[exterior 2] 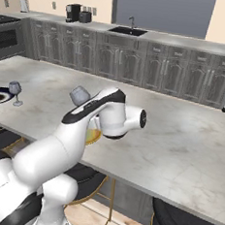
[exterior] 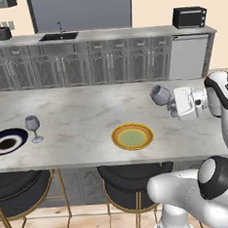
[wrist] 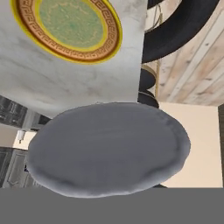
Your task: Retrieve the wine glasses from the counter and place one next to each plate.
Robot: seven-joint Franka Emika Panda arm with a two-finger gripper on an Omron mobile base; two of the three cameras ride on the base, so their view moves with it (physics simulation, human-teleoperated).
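Jaws [exterior: 170, 102] pinching a wine glass [exterior: 160, 95], holding it tipped sideways above the desk [exterior: 76, 109], stem running horizontal, bowl pointing left, beyond the yellow-orange plate [exterior: 132, 136].

Grey glass foot [wrist: 107, 148] close up, yellow-orange plate [wrist: 70, 28] beyond

We see the navy plate [exterior: 6, 143] cut by the left picture edge; the held glass [wrist: 109, 148] hides our pincer's fingertips.

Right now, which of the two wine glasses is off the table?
The glass held tilted in the hand, above the yellow plate's right; the other glass stands beside the navy plate.
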